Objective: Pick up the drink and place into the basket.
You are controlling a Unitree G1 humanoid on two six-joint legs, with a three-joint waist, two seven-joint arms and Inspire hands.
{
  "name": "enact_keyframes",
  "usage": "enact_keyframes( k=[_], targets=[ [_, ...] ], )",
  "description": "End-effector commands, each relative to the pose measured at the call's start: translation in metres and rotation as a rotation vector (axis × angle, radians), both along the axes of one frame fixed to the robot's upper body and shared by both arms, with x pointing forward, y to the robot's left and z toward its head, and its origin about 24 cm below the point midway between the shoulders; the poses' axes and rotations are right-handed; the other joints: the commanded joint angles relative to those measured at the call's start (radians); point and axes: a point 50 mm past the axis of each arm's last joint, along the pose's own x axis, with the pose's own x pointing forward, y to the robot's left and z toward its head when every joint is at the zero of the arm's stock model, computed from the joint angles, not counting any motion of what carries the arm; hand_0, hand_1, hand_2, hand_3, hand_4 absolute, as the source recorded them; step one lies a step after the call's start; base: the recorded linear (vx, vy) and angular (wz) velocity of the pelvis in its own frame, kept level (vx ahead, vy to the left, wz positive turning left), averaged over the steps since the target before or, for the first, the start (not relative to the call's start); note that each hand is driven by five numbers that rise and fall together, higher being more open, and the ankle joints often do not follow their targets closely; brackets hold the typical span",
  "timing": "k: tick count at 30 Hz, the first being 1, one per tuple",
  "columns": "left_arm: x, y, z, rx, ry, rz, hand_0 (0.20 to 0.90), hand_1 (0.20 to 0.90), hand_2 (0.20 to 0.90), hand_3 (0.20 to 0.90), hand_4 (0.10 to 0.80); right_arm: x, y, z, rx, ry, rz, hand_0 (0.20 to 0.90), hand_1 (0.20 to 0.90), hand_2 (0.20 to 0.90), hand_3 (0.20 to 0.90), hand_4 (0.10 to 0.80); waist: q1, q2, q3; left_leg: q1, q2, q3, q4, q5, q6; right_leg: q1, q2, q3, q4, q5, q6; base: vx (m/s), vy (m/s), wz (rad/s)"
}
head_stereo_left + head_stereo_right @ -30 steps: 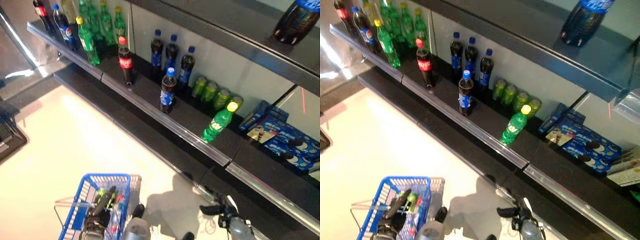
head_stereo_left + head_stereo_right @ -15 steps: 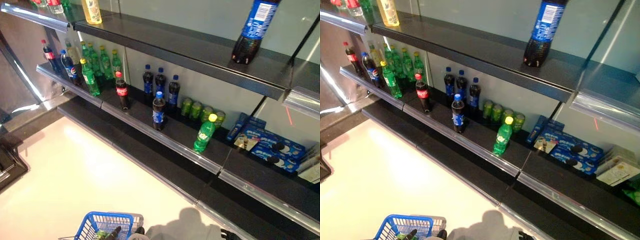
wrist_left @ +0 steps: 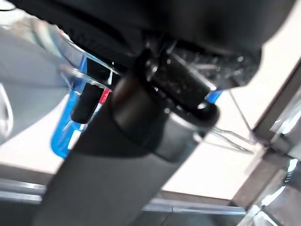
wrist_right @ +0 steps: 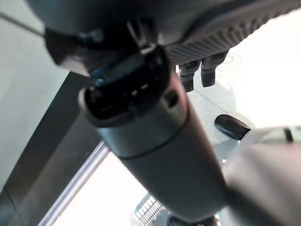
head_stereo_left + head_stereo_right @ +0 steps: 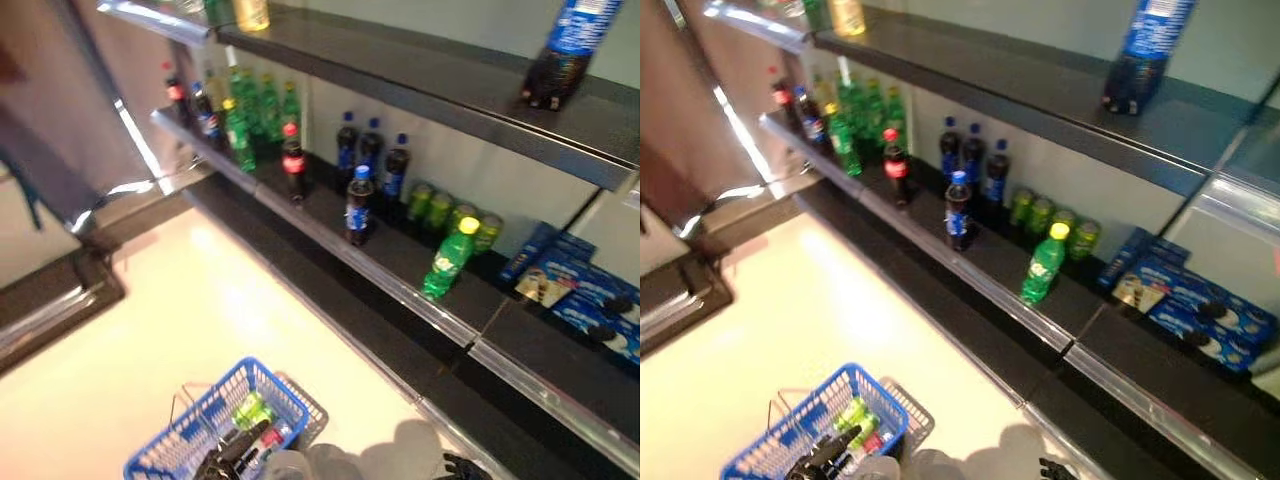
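The blue basket (image 5: 270, 395) hangs low at the front left, off the floor, with a green drink (image 5: 252, 410) and a red-marked one inside. My left hand (image 5: 232, 458) is shut on its thin wire handles (image 3: 89, 77). On the middle shelf (image 5: 400, 290) a green bottle with a yellow cap (image 5: 448, 260) stands near the front lip. A dark bottle with a blue label (image 5: 358, 207) and a red-capped cola bottle (image 5: 292, 164) stand further left. My right hand (image 5: 462, 466) is low at the bottom edge, empty, fingers relaxed (image 4: 195, 75), far below the shelf.
Green cans (image 5: 445, 205) and dark blue-capped bottles (image 5: 370, 160) line the shelf back. Blue biscuit boxes (image 5: 580, 290) lie at the right. A large dark bottle (image 5: 562, 55) stands on the upper shelf. A lower shelf ledge (image 5: 330, 320) juts out above the pale floor (image 5: 190, 310).
The whole picture has shifted, so the camera has moved. The shelf drinks stand as before. The basket still hangs from my left hand.
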Motion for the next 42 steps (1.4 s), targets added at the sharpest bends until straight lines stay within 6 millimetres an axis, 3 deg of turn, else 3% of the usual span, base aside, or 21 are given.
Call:
enact_keyframes(
  k=[1,4,8,10,12,16,19,21,22,23,27,29,32,36,39,42],
  targets=[
    [0.041,0.014,0.022,0.067,-0.246,-0.017,0.3,0.3,0.3,0.2,0.1,0.006,-0.017,0.006,-0.059,-0.033,0.031,0.9,0.9,0.9,0.9,0.8,-0.023,0.013,-0.041,0.036,0.089,0.05,0.012,0.158,-0.057,-0.073,0.009,0.034,0.084,0.0,-0.012,-0.104,0.144,0.65],
    [0.047,0.009,0.022,0.06,-0.247,-0.041,0.3,0.3,0.3,0.2,0.1,-0.002,-0.024,0.007,-0.079,-0.01,0.024,0.9,0.9,0.9,0.9,0.8,-0.036,0.012,-0.059,0.054,0.078,0.121,0.031,0.143,-0.057,-0.053,-0.006,-0.01,0.048,0.021,-0.009,-0.05,0.167,0.84],
    [0.042,0.004,0.019,0.059,-0.232,-0.069,0.3,0.3,0.3,0.2,0.1,-0.008,-0.03,0.008,-0.086,-0.005,-0.006,0.9,0.9,0.9,0.9,0.8,-0.026,0.014,-0.076,0.075,0.022,0.134,-0.016,0.087,-0.027,-0.036,-0.028,-0.029,0.037,0.04,0.01,0.062,0.309,0.87],
    [0.037,0.005,0.018,0.06,-0.225,-0.063,0.3,0.3,0.3,0.2,0.1,-0.006,-0.027,0.007,-0.067,-0.01,0.012,0.9,0.9,0.9,0.9,0.8,-0.01,0.009,-0.085,0.087,-0.03,0.088,-0.036,0.044,0.002,-0.036,-0.048,-0.018,0.023,0.063,0.036,0.121,0.266,0.62],
    [0.035,0.007,0.018,0.061,-0.221,-0.065,0.3,0.3,0.3,0.2,0.1,-0.005,-0.023,0.007,-0.057,-0.014,0.036,0.9,0.9,0.9,0.9,0.8,-0.002,0.005,-0.091,0.094,-0.056,0.067,-0.038,0.023,0.018,-0.037,-0.06,-0.011,0.012,0.08,0.052,0.104,0.209,0.2],
    [0.032,0.014,0.019,0.073,-0.196,-0.111,0.3,0.3,0.3,0.2,0.1,0.005,-0.014,0.006,-0.048,-0.049,0.016,0.9,0.9,0.9,0.9,0.8,0.037,-0.014,-0.099,0.101,-0.148,-0.005,-0.048,-0.045,0.075,-0.055,-0.136,0.013,0.032,0.151,0.101,0.118,0.376,0.33],
    [0.037,0.017,0.021,0.1,-0.176,-0.141,0.3,0.3,0.3,0.2,0.1,0.011,-0.009,0.006,-0.036,-0.065,0.006,0.9,0.9,0.9,0.9,0.8,0.036,-0.029,-0.099,0.097,-0.196,-0.043,-0.05,-0.073,0.111,-0.088,-0.163,0.071,0.092,0.188,0.121,0.098,0.232,0.48],
    [0.04,0.018,0.022,0.111,-0.173,-0.162,0.3,0.3,0.3,0.2,0.1,0.011,-0.007,0.006,-0.028,-0.072,-0.014,0.9,0.9,0.9,0.9,0.8,0.026,-0.034,-0.098,0.096,-0.212,-0.066,-0.05,-0.082,0.126,-0.113,-0.155,0.117,0.133,0.185,0.122,0.083,0.122,0.52],
    [0.046,0.017,0.023,0.12,-0.172,-0.196,0.3,0.3,0.3,0.2,0.1,0.01,-0.007,0.005,-0.02,-0.075,-0.047,0.9,0.9,0.9,0.9,0.8,0.001,-0.036,-0.093,0.079,-0.227,-0.095,-0.039,-0.07,0.15,-0.149,-0.108,0.187,0.171,0.174,0.096,0.109,0.096,0.68],
    [0.049,0.017,0.024,0.123,-0.173,-0.211,0.3,0.3,0.3,0.2,0.1,0.009,-0.007,0.005,-0.014,-0.072,-0.062,0.9,0.9,0.9,0.9,0.8,-0.015,-0.038,-0.092,0.079,-0.234,-0.123,-0.039,-0.072,0.156,-0.164,-0.073,0.233,0.176,0.157,0.089,0.131,0.088,0.86],
    [0.053,0.015,0.024,0.125,-0.175,-0.225,0.3,0.3,0.3,0.2,0.1,0.005,-0.007,0.003,-0.007,-0.051,-0.063,0.9,0.9,0.9,0.9,0.8,-0.045,-0.041,-0.093,0.086,-0.247,-0.167,-0.045,-0.074,0.157,-0.19,-0.023,0.291,0.126,0.141,0.079,0.176,0.011,0.7],
    [0.054,0.014,0.024,0.122,-0.183,-0.235,0.3,0.3,0.3,0.2,0.1,0.002,-0.006,0.002,-0.008,-0.031,-0.052,0.9,0.9,0.9,0.9,0.8,-0.068,-0.043,-0.086,0.103,-0.265,-0.185,-0.046,-0.091,0.152,-0.233,-0.002,0.328,0.008,0.184,0.086,0.287,-0.048,0.57],
    [0.058,0.01,0.025,0.11,-0.2,-0.279,0.3,0.3,0.3,0.2,0.1,0.003,-0.007,0.002,-0.011,-0.025,-0.066,0.9,0.9,0.9,0.9,0.8,-0.112,-0.037,-0.062,0.126,-0.296,-0.252,-0.021,-0.138,0.166,-0.349,0.02,0.427,-0.034,0.279,0.102,0.324,-0.06,0.69],
    [0.054,0.004,0.022,0.099,-0.191,-0.359,0.3,0.3,0.3,0.2,0.1,-0.004,-0.01,0.001,-0.016,-0.005,-0.095,0.9,0.9,0.9,0.9,0.8,-0.161,-0.029,-0.039,0.159,-0.333,-0.344,0.036,-0.187,0.203,-0.394,0.06,0.544,0.01,0.287,0.082,0.388,-0.098,1.17],
    [0.052,-0.002,0.02,0.092,-0.188,-0.375,0.3,0.3,0.3,0.2,0.1,-0.005,-0.011,0.001,-0.019,-0.013,-0.112,0.9,0.9,0.9,0.9,0.8,-0.171,-0.023,-0.05,0.171,-0.341,-0.368,0.068,-0.212,0.208,-0.374,0.081,0.552,0.037,0.264,0.058,0.313,-0.171,0.61],
    [0.053,-0.006,0.02,0.084,-0.2,-0.403,0.3,0.3,0.3,0.2,0.1,0.0,-0.013,0.003,-0.023,-0.047,-0.124,0.9,0.9,0.9,0.9,0.8,-0.179,-0.017,-0.072,0.187,-0.317,-0.343,0.108,-0.235,0.182,-0.333,0.096,0.524,0.047,0.215,0.016,0.255,-0.184,0.33]
  ],
)
